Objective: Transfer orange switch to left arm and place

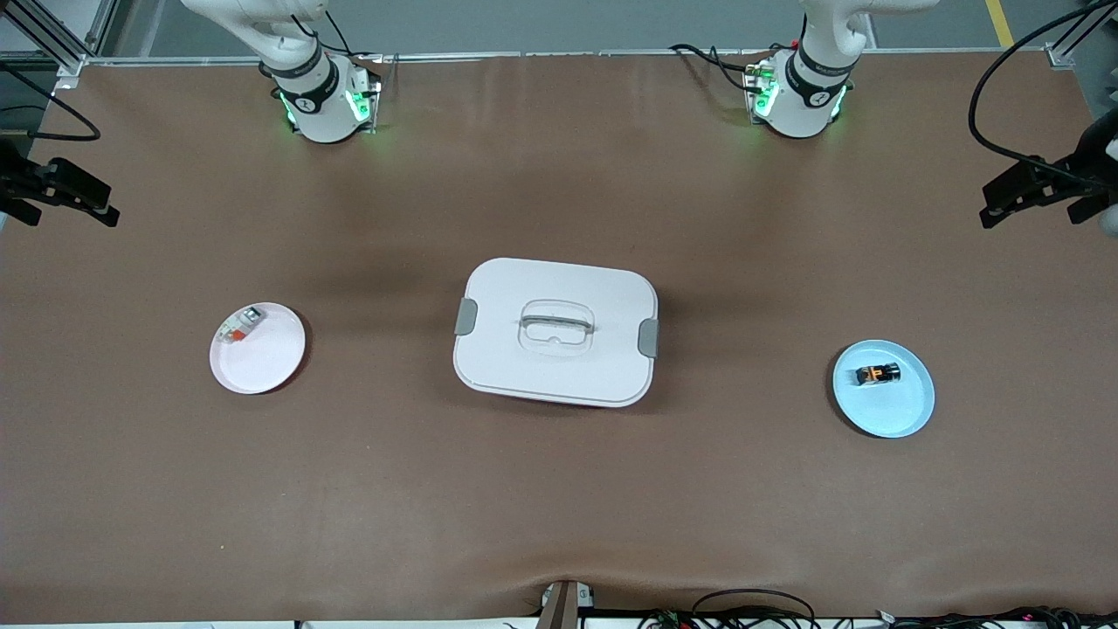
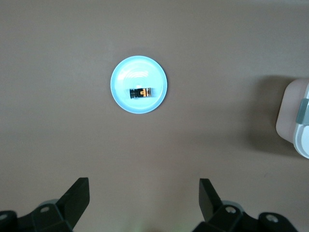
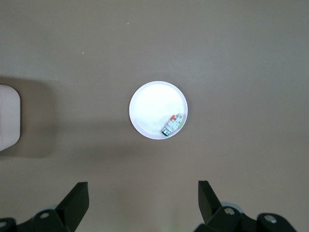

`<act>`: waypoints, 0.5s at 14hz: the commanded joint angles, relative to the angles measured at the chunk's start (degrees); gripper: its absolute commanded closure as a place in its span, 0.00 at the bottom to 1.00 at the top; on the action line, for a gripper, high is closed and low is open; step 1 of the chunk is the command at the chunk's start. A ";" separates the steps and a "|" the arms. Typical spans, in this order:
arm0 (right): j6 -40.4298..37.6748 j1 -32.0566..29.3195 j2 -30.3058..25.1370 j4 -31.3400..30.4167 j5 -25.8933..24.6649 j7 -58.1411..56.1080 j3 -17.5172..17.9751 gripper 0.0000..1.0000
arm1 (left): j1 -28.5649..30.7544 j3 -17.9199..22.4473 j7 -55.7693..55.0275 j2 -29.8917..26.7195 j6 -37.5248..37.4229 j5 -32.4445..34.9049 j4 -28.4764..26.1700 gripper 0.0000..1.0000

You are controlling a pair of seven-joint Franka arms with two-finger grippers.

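Observation:
The orange switch (image 1: 878, 374) is a tiny black block with an orange patch, lying on a light blue plate (image 1: 908, 419) toward the left arm's end of the table. It also shows in the left wrist view (image 2: 141, 92). The white box (image 1: 507, 349) stands closed at the table's middle, between the two plates. My left gripper (image 2: 144, 186) is open and empty, high over bare table beside the blue plate (image 2: 123, 96). My right gripper (image 3: 143, 186) is open and empty, high over bare table beside a white plate (image 3: 149, 106). Both grippers show in the front view.
The white plate (image 1: 262, 367) toward the right arm's end holds a small white piece with a red-orange end (image 1: 239, 325). My black grippers hang at both table ends. The box's edge shows in both wrist views (image 2: 294, 121) (image 3: 8, 116).

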 commanded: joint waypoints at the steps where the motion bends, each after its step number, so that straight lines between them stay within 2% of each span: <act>1: -0.52 -0.50 -0.41 0.31 0.28 -0.82 0.38 0.00 | -0.46 0.71 0.35 -4.44 2.84 -1.61 -6.28 0.00; 7: -0.52 -0.50 -0.41 0.31 0.28 -0.82 0.47 0.00 | -0.28 0.09 -0.62 -4.80 4.09 -2.41 -7.18 0.00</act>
